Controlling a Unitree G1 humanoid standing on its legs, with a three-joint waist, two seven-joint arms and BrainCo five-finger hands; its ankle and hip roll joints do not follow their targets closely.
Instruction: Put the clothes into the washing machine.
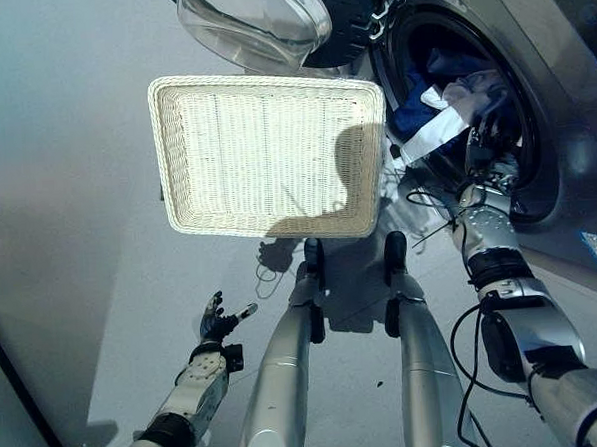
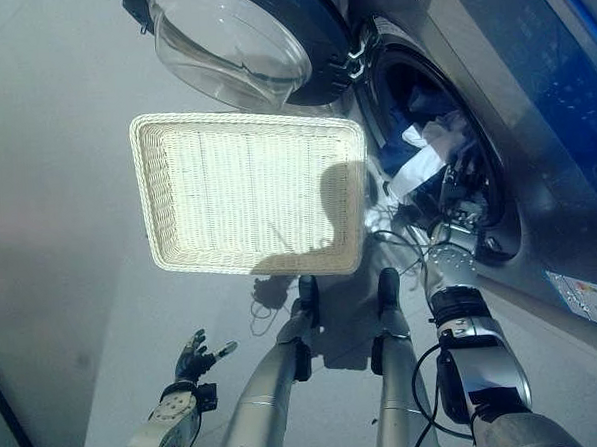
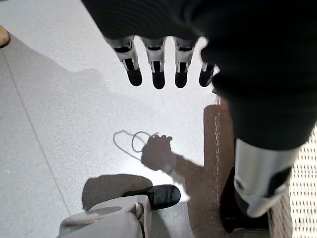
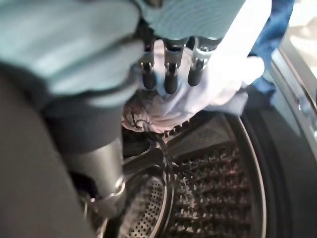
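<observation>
**At drum mouth: right hand on clothes**

Right hand fingers extended, touching white cloth; thumb hidden. Blue garment partly hidden inside washing machine. One basket, empty, on floor. Left hand relaxed, holding nothing.

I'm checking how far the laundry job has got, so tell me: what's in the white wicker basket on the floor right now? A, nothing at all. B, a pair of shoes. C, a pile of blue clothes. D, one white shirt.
A: the wicker basket shows only bare weave inside, while the blue and white clothes lie in the washing machine drum, where the right hand reaches.
</observation>
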